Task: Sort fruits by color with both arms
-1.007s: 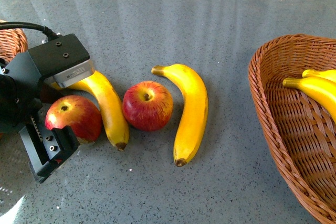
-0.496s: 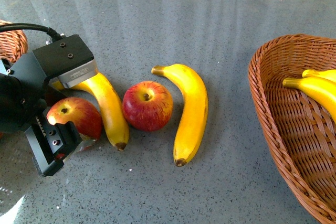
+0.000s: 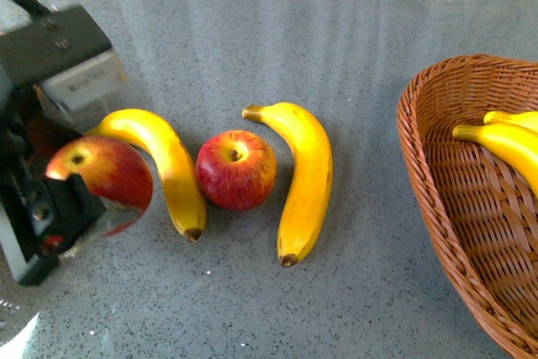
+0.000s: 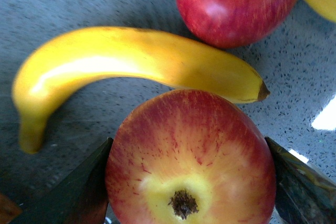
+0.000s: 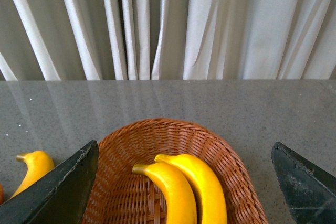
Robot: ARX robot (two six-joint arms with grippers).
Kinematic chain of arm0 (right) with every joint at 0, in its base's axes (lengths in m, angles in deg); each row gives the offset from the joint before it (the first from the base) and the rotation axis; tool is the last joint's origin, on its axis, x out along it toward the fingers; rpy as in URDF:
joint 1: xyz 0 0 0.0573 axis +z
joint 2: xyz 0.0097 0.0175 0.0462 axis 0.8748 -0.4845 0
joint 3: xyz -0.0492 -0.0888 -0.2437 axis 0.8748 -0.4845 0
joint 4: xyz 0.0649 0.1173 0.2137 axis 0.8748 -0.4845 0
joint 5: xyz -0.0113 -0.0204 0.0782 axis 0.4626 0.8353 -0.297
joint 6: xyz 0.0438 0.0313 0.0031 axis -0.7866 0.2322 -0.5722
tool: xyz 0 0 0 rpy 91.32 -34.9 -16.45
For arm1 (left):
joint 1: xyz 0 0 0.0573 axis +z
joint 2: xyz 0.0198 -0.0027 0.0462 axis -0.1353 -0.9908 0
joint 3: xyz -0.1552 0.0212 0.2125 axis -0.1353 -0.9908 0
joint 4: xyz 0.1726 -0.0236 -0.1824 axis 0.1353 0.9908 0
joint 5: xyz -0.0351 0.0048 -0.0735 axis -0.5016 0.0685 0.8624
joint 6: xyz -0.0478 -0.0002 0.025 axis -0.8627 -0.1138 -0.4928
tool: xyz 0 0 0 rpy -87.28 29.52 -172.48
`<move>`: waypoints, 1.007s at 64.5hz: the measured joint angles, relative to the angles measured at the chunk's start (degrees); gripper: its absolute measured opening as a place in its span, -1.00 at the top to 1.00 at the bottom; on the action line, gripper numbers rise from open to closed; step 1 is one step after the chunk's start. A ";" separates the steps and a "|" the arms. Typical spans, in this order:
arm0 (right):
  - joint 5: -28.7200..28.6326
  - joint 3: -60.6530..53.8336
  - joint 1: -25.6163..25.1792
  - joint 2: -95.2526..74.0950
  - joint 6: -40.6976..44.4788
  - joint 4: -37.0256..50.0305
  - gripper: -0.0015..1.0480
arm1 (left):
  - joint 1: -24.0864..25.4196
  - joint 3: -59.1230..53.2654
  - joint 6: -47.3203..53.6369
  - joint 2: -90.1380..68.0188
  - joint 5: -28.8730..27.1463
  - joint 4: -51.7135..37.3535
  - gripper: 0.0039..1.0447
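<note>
And it's up! The left end effector [image 3: 59, 176] has lifted the red apple [image 3: 105, 178] off the grey speckled surface [image 3: 336, 48]. Half a second ago that fruit sat low beside the near banana. Now it hangs at the left edge of the front view, bigger and higher in frame. The black fingers are closed snugly on its two flanks, and the left wrist view shows the apple's yellowish dimpled end facing the camera. That reads as the pick done. The carry to a place for red fruit looks like the step in hand, though no such place shows right now.

The others haven't budged. The near banana [image 3: 168, 166] is curved and glossy with a brown tip. The second apple [image 3: 236, 170] sits at centre, just beside it, and I can't tell if they touch. It is round, with smooth red skin streaked yellow around the stem dimple. The long banana [image 3: 307, 182] arcs along its right side.

At the right of the front view, the wicker basket [image 3: 437, 174], brown woven cane with a thick rim, already holds two bananas [image 3: 504, 140]. The right end effector [image 5: 181, 182] hangs above it, spread wide and holding nothing, with a pale pleated curtain [image 5: 157, 24] behind.
</note>
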 joint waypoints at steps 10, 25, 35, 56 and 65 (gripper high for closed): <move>-0.02 0.00 0.00 0.00 -0.02 0.00 -0.82 | 5.62 4.39 -2.27 5.90 1.97 3.69 -0.36; -0.02 0.00 0.00 0.00 -0.02 0.00 -0.82 | 19.78 17.57 -7.41 -0.35 -0.24 3.43 -0.36; -0.02 0.00 0.00 0.00 -0.02 0.00 -0.82 | 24.35 20.17 -9.99 -5.05 -1.60 3.10 -0.36; -0.02 0.00 0.00 0.00 0.00 0.00 -0.82 | 24.35 20.85 -12.37 -10.93 -3.52 2.01 -0.36; -0.02 0.00 0.00 0.00 -0.02 0.00 -0.82 | 24.17 20.81 -12.50 -12.41 -4.92 1.70 -0.36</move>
